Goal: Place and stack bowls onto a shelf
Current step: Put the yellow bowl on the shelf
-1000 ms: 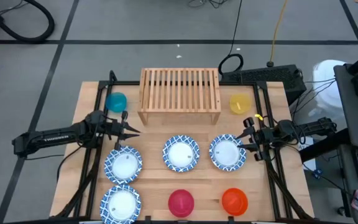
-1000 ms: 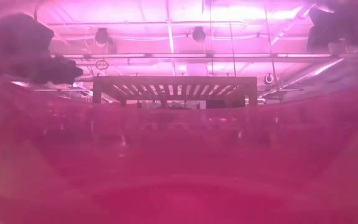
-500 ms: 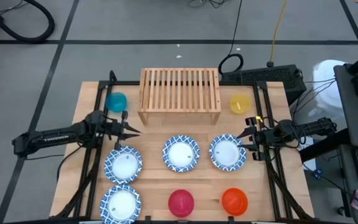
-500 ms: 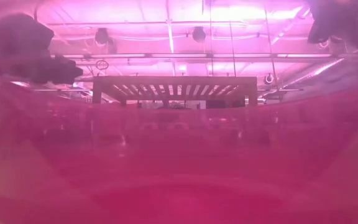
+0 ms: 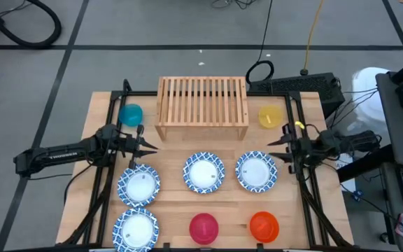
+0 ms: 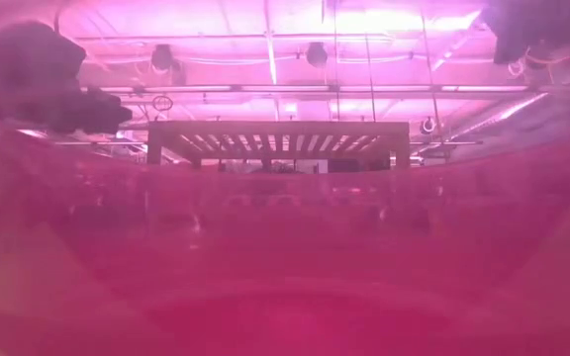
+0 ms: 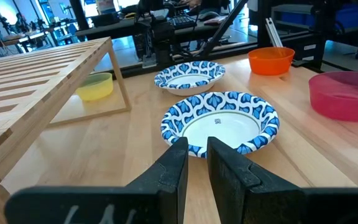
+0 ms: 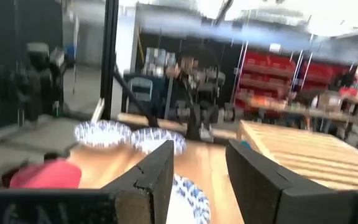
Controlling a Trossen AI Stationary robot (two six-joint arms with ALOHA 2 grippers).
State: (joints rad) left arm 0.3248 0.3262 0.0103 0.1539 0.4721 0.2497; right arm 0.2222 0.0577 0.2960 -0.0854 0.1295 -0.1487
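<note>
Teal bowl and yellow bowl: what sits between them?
The shelf, with the teal bowl beside its left leg and the yellow bowl beside its right, in the high view.

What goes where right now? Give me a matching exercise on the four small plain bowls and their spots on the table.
Seen from above.
Things:
1. teal bowl
2. yellow bowl
3. red bowl
4. orange bowl

Places:
A. front edge, below the middle patterned dish
B. beside the shelf, on the right arm's side
C. front edge, below the right-hand patterned dish
D. beside the shelf, on the left arm's side

Pairs: 1-D, 2-B, 3-A, 4-C
</note>
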